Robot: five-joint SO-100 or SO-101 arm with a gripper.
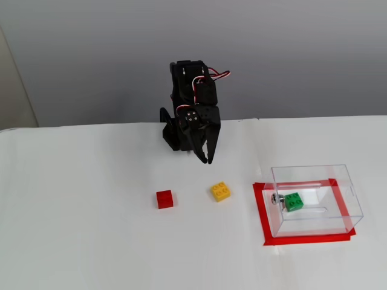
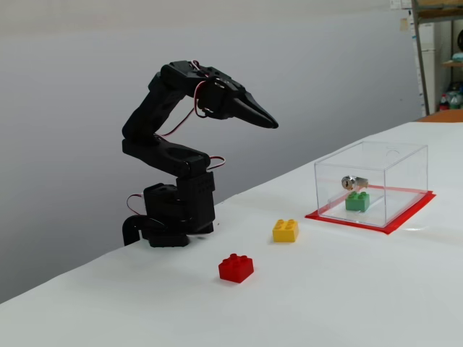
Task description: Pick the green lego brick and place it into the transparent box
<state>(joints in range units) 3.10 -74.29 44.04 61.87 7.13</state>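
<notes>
The green lego brick (image 1: 294, 202) lies inside the transparent box (image 1: 347, 181), near its left wall beside a small metal fitting (image 1: 277, 198). It also shows through the box wall in a fixed view (image 2: 357, 202); the box (image 2: 405, 170) stands at the right there. My black gripper (image 1: 207, 159) hangs in the air near the arm's base, well left of the box and apart from all bricks. In a fixed view (image 2: 271, 122) its fingers meet in a point, shut and empty.
A yellow brick (image 1: 221, 191) and a red brick (image 1: 164, 199) lie on the white table (image 1: 72, 229) in front of the arm. A red tape frame (image 1: 261, 211) surrounds the box. The arm's base (image 2: 170, 217) stands at the table's back edge.
</notes>
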